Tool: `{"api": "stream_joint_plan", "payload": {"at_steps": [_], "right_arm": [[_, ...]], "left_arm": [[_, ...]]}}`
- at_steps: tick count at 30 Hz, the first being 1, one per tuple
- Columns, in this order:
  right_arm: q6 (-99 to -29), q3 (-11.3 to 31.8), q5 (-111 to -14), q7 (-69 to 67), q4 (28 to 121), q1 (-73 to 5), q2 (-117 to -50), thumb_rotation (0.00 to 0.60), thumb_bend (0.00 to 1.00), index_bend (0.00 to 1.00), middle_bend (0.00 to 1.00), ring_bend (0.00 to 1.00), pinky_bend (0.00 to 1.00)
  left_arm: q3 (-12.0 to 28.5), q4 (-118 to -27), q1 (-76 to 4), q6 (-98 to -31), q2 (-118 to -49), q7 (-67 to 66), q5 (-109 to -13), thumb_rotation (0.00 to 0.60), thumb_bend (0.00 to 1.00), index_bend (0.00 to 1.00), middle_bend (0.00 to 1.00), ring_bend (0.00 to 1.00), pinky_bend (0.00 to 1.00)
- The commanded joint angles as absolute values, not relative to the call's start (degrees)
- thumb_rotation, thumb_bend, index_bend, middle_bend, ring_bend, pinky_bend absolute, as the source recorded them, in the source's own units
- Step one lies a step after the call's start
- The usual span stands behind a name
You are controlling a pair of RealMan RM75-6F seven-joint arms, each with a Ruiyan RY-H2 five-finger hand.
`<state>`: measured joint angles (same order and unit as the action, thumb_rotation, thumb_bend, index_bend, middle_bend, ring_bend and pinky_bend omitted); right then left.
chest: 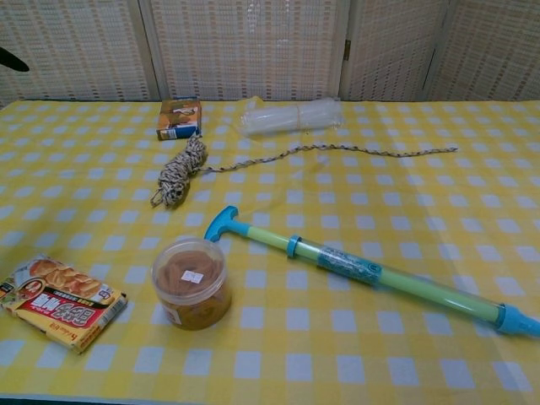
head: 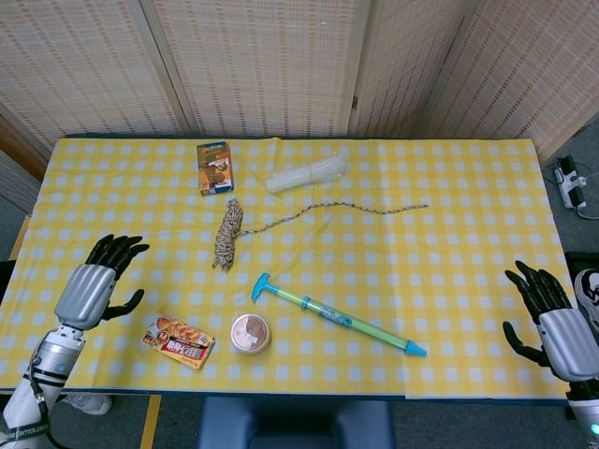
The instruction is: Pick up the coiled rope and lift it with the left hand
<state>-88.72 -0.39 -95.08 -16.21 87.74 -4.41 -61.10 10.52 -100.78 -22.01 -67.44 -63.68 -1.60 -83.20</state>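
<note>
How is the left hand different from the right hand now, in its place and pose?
The left hand is raised over the yellow checked cloth, near the snack packet; the right hand is about as high, at the table's right edge. The left hand is nearer the coiled rope; the right hand is far from it. Both are open, fingers apart, holding nothing.

The coiled rope (head: 227, 234) lies on the table (head: 468, 271), with its loose end trailing right; a box (head: 213, 167) and a bundle (head: 306, 174) lie behind it. In front lie a snack packet (head: 178, 340), a round tub (head: 250, 333) and a pump toy (head: 337, 315), left to right. The left hand (head: 96, 285) is above the table's left edge, the right hand (head: 552, 323) at its right edge.
</note>
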Motion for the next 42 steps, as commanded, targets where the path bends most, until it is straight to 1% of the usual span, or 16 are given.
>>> {"api": "stream_joint_plan", "payload": {"at_steps": [1,6,9,12,16,21,25,29,38,42], "right_arm": [[-88.84,-0.51,-95.26,-16.04,87.92,-4.32,-61.02,0.6,0.49,0.0,0.0,0.03,0.0],[-89.2,-0.7,-95.3,-15.69,88.33,-3.95,-60.71,0.6,0.49,0.0,0.0,0.03,0.0],[-89.21,-0.78,-95.14,-15.62,88.38,-3.77,-60.62,0.6,0.49,0.0,0.0,0.03,0.0],[-89.14,-0.84,-94.92,-15.55,88.42,-3.62,-60.55,0.6,0.49,0.0,0.0,0.03,0.0],[-89.24,-0.89,-94.84,-15.48,88.4,-3.43,-60.38,0.6,0.49,0.0,0.0,0.03,0.0],[-88.62,-0.81,-94.03,-15.56,88.21,-3.39,-60.3,0.6,0.49,0.0,0.0,0.03,0.0],[-88.0,-0.76,-93.45,-15.6,87.83,-3.43,-60.47,0.6,0.49,0.0,0.0,0.03,0.0],[-86.98,-0.57,-92.75,-15.73,87.46,-3.77,-60.66,0.6,0.49,0.0,0.0,0.03,0.0],[-86.11,-0.37,-91.97,-15.72,87.33,-3.93,-60.74,0.6,0.49,0.0,0.0,0.03,0.0],[-85.86,-0.35,-91.38,-15.84,87.12,-3.72,-60.81,0.6,0.49,0.0,0.0,0.04,0.0]], "left_arm": [[14.41,-101.0,-28.79,-60.22,-66.52,-3.69,-76.65,0.6,0.4,0.17,0.15,0.12,0.08],[16.75,-98.88,-35.77,-54.15,-71.34,-11.55,-67.14,0.6,0.37,0.15,0.15,0.12,0.09],[17.55,-96.74,-39.22,-52.57,-74.57,-16.41,-60.85,0.6,0.35,0.14,0.15,0.12,0.1],[18.12,-93.35,-43.1,-52.82,-78.82,-23.08,-51.89,0.6,0.33,0.13,0.15,0.13,0.11],[18.62,-89.78,-47.27,-53.48,-83.41,-28.85,-41.37,0.6,0.32,0.13,0.15,0.14,0.12],[18.55,-85.77,-51.33,-54.07,-87.58,-33.29,-32.24,0.6,0.3,0.11,0.15,0.14,0.12],[18.53,-83.18,-53.06,-54.08,-89.85,-34.01,-28.61,0.6,0.3,0.11,0.15,0.14,0.11],[18.4,-80.15,-54.76,-54.5,-92.47,-34.72,-26.97,0.6,0.29,0.08,0.15,0.13,0.11],[19.38,-72.72,-57.77,-56.72,-98.19,-36.78,-23.08,0.6,0.26,0.05,0.1,0.09,0.11],[19.64,-69.71,-58.07,-55.84,-99.69,-37.08,-21.39,0.6,0.25,0.05,0.1,0.08,0.11]]}}
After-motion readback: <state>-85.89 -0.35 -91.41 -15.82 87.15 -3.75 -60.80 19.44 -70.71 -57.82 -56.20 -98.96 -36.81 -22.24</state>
